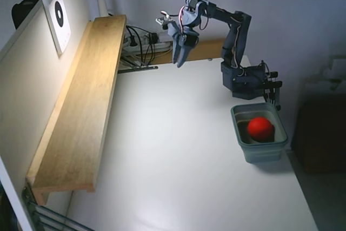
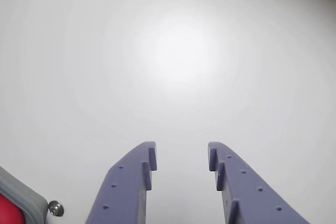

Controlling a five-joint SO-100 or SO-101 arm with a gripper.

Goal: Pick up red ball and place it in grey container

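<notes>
red ball [image 1: 260, 127] in grey container [image 1: 258, 154], hand [image 2: 182, 156] parted

In the fixed view the hand [image 1: 179, 63] hung above the surface [image 1: 178, 160], well apart from the container [image 1: 259, 152], which sat to the hand's lower right just before the arm's base [image 1: 246, 82]. The ball [image 1: 260, 127] lay inside the container. A shelf [image 1: 81, 106] ran left of the hand.
</notes>
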